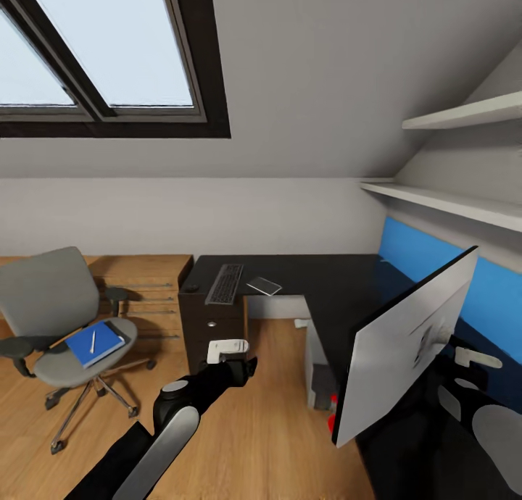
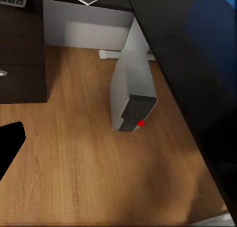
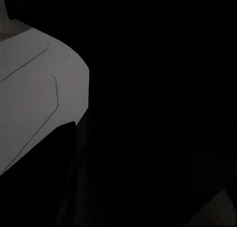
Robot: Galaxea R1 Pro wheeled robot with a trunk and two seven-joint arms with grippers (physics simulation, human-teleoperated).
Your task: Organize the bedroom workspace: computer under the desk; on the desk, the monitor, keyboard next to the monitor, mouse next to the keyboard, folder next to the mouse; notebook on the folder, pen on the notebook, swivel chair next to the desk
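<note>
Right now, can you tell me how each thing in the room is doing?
Monitor: tilted, back towards the camera, over the desk.
Keyboard: flat on the desk.
Folder: on the swivel chair seat.
Pen: lying on the folder.
Computer: upright on the floor beside the desk.
Left gripper: cannot tell if open.

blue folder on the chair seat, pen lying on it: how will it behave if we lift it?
The folder looks thin and flat, so probably light, and may flex if gripped by one edge. The pen rests loose on top and would likely roll or slide off if tilted. The swivel chair stands on castors, so pushing may shift it.
</note>
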